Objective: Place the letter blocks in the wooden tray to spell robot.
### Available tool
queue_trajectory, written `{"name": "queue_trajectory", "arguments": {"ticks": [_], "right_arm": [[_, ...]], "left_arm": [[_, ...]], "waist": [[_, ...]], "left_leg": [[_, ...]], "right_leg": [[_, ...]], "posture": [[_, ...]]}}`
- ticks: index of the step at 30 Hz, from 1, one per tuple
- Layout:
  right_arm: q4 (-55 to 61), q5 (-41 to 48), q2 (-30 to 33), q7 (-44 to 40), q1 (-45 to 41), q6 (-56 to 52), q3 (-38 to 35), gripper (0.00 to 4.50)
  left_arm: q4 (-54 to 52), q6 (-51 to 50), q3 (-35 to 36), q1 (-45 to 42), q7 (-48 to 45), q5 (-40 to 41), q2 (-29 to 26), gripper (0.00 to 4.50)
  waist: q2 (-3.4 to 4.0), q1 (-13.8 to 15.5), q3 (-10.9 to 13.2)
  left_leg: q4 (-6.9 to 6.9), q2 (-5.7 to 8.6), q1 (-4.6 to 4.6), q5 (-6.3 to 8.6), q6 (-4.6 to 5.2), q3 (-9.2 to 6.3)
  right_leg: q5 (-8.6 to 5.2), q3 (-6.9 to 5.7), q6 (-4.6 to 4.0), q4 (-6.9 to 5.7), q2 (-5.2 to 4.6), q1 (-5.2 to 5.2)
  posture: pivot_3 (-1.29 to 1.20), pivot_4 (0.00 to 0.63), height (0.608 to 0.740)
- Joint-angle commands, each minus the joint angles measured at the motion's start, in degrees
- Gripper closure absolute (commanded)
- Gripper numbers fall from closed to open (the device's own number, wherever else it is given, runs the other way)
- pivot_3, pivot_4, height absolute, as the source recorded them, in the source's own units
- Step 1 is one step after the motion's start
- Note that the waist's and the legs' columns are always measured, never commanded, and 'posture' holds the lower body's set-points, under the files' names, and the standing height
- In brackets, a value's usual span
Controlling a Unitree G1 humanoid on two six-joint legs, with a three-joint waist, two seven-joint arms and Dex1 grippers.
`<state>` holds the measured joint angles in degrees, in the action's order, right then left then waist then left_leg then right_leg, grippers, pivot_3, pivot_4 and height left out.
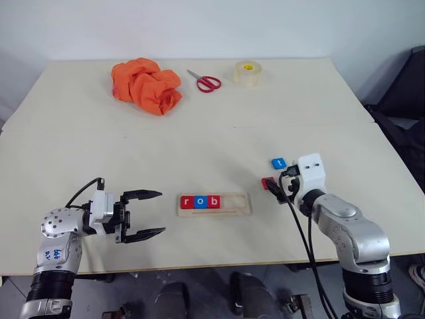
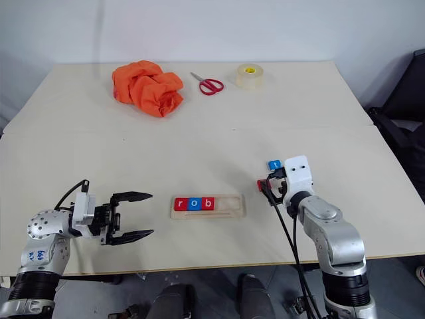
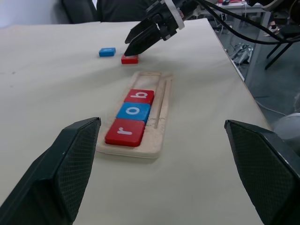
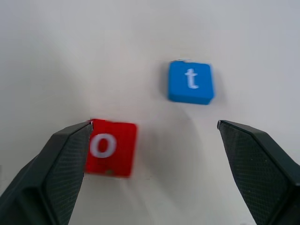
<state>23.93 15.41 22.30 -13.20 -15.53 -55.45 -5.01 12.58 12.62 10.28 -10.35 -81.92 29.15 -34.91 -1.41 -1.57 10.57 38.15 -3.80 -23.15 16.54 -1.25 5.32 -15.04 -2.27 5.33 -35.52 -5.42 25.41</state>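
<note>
Red r, blue o and red b tiles (image 1: 200, 201) are seated in the wooden tray (image 1: 232, 203). Both hands, left (image 1: 142, 214) and right (image 3: 136, 44), are spread wide, grasping nothing.

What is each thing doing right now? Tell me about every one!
wooden tray: flat on the table, left part filled, right part bare.
r, o, b blocks: lined up in the tray, letters up.
red o block: loose on the table, beside the right hand's finger.
blue t block: loose on the table.
left hand: open, holding nothing.
right hand: open, holding nothing.
scissors: closed.
orange cloth: crumpled.
tape roll: lying flat.
</note>
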Motion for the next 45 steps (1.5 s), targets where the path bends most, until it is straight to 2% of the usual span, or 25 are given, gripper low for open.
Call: {"name": "queue_trajectory", "arguments": {"ticks": [1,10,17,20,27,34,39,45], "right_arm": [[3.39,1.16,0.29,-0.4,-0.31,-1.43,-1.17,0.06],[4.45,-0.37,-5.81,4.12,0.18,-3.28,1.88,0.06],[1.97,-1.68,-7.47,5.58,0.69,-3.27,3.72,0.06],[2.19,-1.61,-8.02,5.86,0.83,-3.23,3.79,0.63],[3.0,-2.65,-8.33,6.67,0.89,-2.17,3.47,3.02],[11.8,-0.59,-9.39,7.39,3.79,-7.58,-0.17,3.04],[25.48,2.1,-10.93,7.71,10.27,-16.79,-3.07,3.04],[28.48,1.85,-14.45,9.74,11.3,-22.02,-1.64,3.04]], "left_arm": [[0.4,0.78,0.27,-0.38,-0.08,0.31,0.01,0.0],[0.08,0.71,0.07,-0.24,0.16,0.33,0.24,0.0],[-0.44,0.43,0.46,0.26,0.07,0.47,-0.39,0.0],[-0.64,0.32,0.49,0.34,0.18,0.47,-0.46,0.0],[-0.19,0.24,0.15,-0.23,-0.22,0.43,-0.39,0.0],[1.01,-0.26,-0.53,-1.87,-1.6,0.48,-0.35,0.0],[3.1,-0.34,-0.9,-3.46,-3.93,0.52,-0.6,0.0],[4.63,-0.17,-1.5,-5.03,-4.79,0.19,-0.29,0.0]], "waist": [[0.0,0.0,0.0],[0.0,-0.06,0.0],[0.0,-0.06,0.0],[0.0,-0.06,0.0],[0.0,-0.07,0.0],[0.0,0.02,0.0],[0.0,0.1,0.0],[-0.03,-0.14,-0.02]], "left_leg": [[-0.01,0.0,0.0,0.0,0.0,0.0],[-0.03,-0.01,0.0,0.0,0.0,0.0],[-0.03,0.0,-0.01,0.0,0.0,0.0],[-0.04,-0.01,-0.01,0.0,0.0,0.0],[-0.04,-0.01,0.0,0.0,0.0,-0.01],[-0.07,-0.01,-0.02,0.0,0.0,-0.02],[-0.1,-0.01,-0.04,0.0,0.0,-0.05],[-0.1,-0.03,0.01,0.0,0.01,-0.04]], "right_leg": [[0.0,0.0,0.0,0.0,0.0,0.0],[0.0,0.0,0.0,0.0,0.0,0.02],[0.0,0.0,0.0,0.01,-0.01,0.02],[0.0,0.0,0.0,0.0,0.0,0.02],[0.0,-0.01,-0.01,0.0,0.01,0.02],[-0.01,-0.01,-0.01,0.03,0.0,0.02],[-0.02,-0.04,-0.02,0.07,0.0,0.02],[-0.02,-0.04,-0.04,0.03,0.02,0.02]], "posture": [[0.0,0.15,0.74],[0.0,0.15,0.74],[0.0,0.15,0.74],[0.0,0.15,0.74],[0.0,0.15,0.74],[0.0,0.15,0.74],[0.0,0.15,0.74],[0.0,0.15,0.74]]}}
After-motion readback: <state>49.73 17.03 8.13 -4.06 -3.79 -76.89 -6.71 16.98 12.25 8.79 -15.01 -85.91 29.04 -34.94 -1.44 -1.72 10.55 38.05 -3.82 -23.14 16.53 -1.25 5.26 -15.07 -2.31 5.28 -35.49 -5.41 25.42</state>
